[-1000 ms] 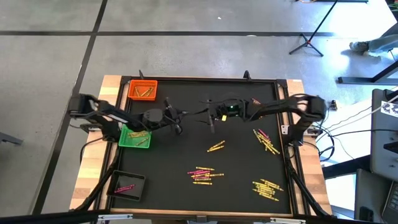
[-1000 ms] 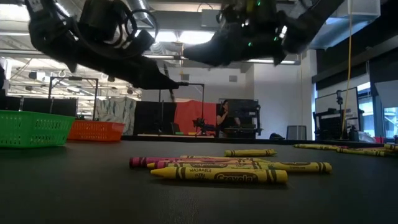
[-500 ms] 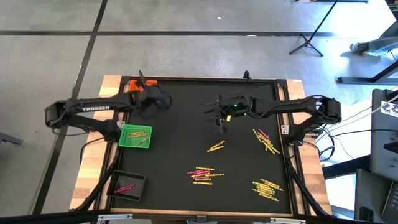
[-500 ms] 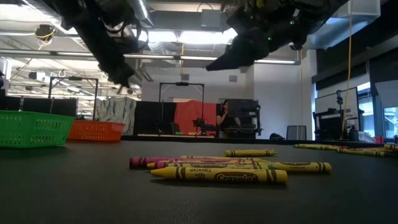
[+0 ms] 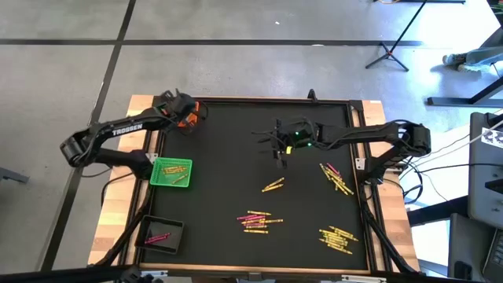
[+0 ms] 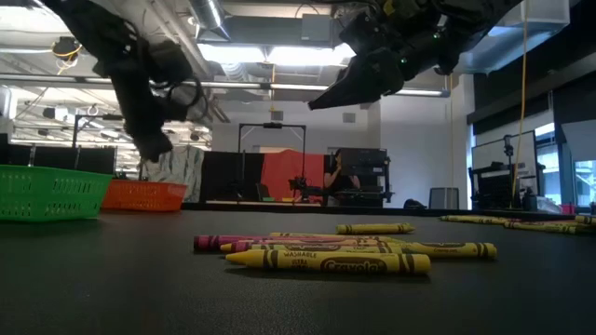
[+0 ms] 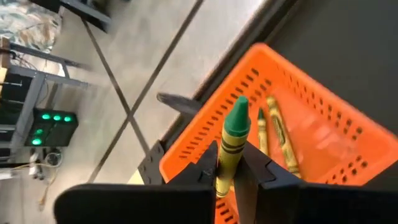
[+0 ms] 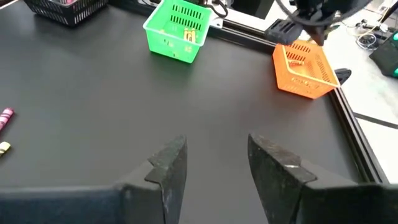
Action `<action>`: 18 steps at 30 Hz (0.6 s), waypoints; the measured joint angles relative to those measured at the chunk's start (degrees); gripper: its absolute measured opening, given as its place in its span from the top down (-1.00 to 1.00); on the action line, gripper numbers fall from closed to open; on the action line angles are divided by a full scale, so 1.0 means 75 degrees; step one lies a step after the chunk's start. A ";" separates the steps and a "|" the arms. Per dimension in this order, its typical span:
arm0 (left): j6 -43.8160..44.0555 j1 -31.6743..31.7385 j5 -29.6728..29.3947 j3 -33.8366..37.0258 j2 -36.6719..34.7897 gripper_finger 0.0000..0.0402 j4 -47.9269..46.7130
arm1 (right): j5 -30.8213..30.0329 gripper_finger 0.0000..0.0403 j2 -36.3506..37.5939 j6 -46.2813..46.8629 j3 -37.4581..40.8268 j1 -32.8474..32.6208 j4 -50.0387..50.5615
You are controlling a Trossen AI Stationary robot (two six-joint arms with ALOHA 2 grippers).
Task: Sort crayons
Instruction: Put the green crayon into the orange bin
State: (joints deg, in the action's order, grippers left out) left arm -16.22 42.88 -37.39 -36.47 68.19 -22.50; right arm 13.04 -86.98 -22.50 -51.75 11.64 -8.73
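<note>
Black matting covers the table, and beyond it in the low view we see a workshop where a person stands at a bench.

We find the left arm stretched from the table's left edge toward the far-left corner, its forearm running nearly level. Its left gripper hangs above the orange tray. In the left wrist view the fingers are clamped shut on a crayon with a yellowish wrapper and a green tip, held pointing out past the fingertips over the orange tray. A few gold crayons lie inside that tray.

Our right arm reaches from the right edge inward, elbow near the edge and wrist bent down over the far middle of the mat. The right gripper hovers well above the mat, its fingers parted and holding nothing.

We count loose crayons in several heaps: one cluster near the front middle, one at the front right, one by the right edge, and a single yellow pair between them. The green tray holds yellow ones, and the black tray holds what looks like pink ones, though they are small from above.
</note>
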 joint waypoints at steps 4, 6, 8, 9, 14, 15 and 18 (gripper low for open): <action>-0.0390 0.0112 -0.0109 0.0001 0.0544 0.94 0.0043 | -0.0003 0.17 -0.0152 -0.0006 0.0000 0.0000 -0.0151; -0.0513 0.0156 -0.0164 0.0001 0.0796 0.94 0.0085 | -0.0042 0.17 -0.0179 -0.0009 0.0000 0.0000 -0.0112; -0.0525 0.0219 -0.0256 0.0001 0.0997 0.94 0.0074 | -0.0076 0.17 -0.0190 -0.0009 0.0000 0.0000 -0.0155; -0.0523 0.0249 -0.0318 0.0001 0.1069 0.94 0.0073 | -0.0068 0.17 -0.0192 -0.0004 0.0000 0.0000 -0.0147; -0.0520 0.0270 -0.0346 0.0001 0.1136 0.91 0.0075 | -0.0071 0.17 -0.0198 -0.0003 0.0000 0.0000 -0.0143; -0.0516 0.0261 -0.0343 0.0001 0.1126 0.88 0.0057 | -0.0073 0.17 -0.0198 0.0000 0.0000 0.0000 -0.0142; -0.0298 0.0246 -0.0368 -0.0023 0.1037 0.75 0.0007 | -0.0178 0.17 -0.0198 0.0012 0.0000 0.0000 -0.0140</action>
State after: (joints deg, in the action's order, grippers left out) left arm -18.45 44.72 -40.15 -36.65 75.97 -22.45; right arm 11.71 -88.47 -22.41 -51.75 11.64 -9.78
